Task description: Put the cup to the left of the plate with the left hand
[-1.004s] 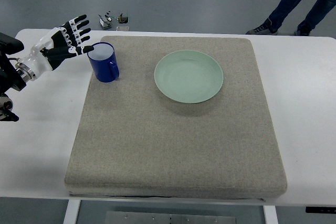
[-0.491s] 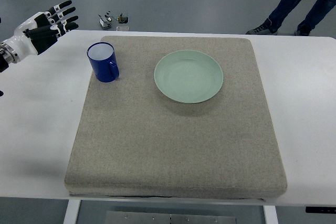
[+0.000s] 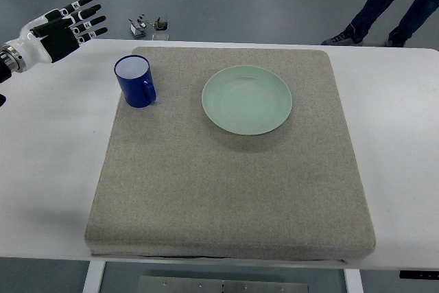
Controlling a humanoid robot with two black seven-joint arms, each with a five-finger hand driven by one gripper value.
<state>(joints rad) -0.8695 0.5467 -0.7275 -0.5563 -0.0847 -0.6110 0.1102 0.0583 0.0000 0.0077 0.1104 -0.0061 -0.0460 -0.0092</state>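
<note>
1. While the blue cup (image 3: 135, 81) sits upright on the grey mat (image 3: 226, 169), it's parked at the mat's far-left corner, with its handle turned toward the near-right and a white inside showing.
2. The cup is left of the pale green plate (image 3: 247, 99), apart from it with a strip of bare mat between them, so placement-wise it already looks done.
3. The left hand (image 3: 56, 27) is up by the top-left edge of the shot, well clear of the cup, hanging over the far-left corner of the white counter (image 3: 51, 156). Its fingers (image 3: 86, 18) are spread out and pointing right, holding nothing at all.
4. Right hand doesn't show anywhere.
5. Plate is empty and lies flat, a bit right of the mat's middle toward the far side.
6. Past the counter's far edge there's a little cluster of small parts (image 3: 147, 26) on the grey floor, too tiny to make out what they are.
7. A person's legs (image 3: 391, 1) in jeans and dark shoes stand on the floor in the top-right corner.
</note>
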